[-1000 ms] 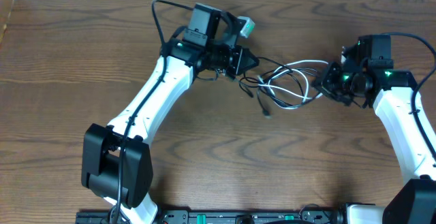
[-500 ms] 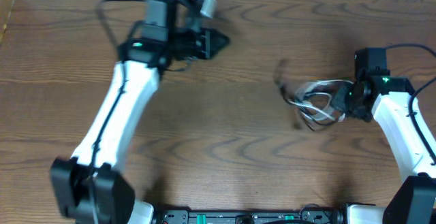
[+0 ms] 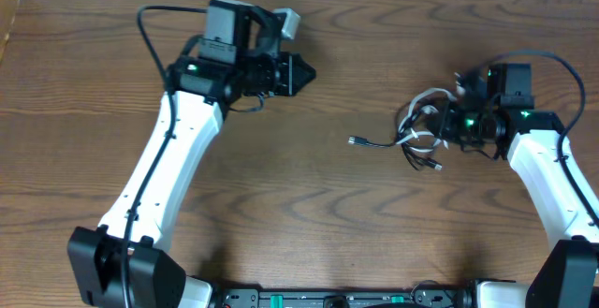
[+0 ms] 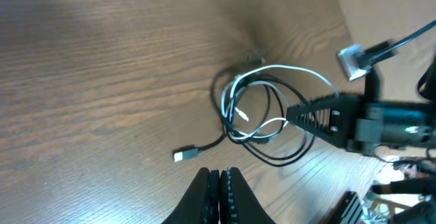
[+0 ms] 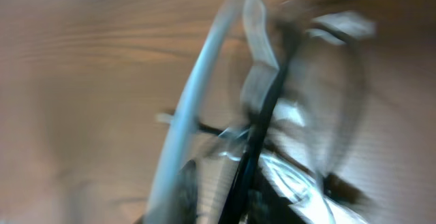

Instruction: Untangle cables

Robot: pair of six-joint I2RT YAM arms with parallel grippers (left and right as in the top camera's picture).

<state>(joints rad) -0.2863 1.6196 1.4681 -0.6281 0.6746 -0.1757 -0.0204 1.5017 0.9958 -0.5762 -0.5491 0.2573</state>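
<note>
- Two cables (image 3: pixel 418 132), white cable (image 4: pixel 286 71) & black cable (image 4: pixel 272 157), are seen looped together in one tangle held above table (image 3: pixel 309 214), right of centre.
- Plug end (image 3: pixel 357 141) on a black lead hangs in the air, just left of tangle.
- R gripper (image 3: pixel 447 125) is opening at tangle's right edge; wrist view too blurred for detail.
- L gripper (image 3: pixel 304 71) is pressed closed w/ nothing held, upper centre, well apart from cables.

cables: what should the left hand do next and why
Probably open the left hand and lower it toward the black cord's free plug. That hand is shut, empty and apart from the cables, while the right hand is opening at the tangled loops. The plug hangs loose, so pulling it might draw that cord out.
</note>
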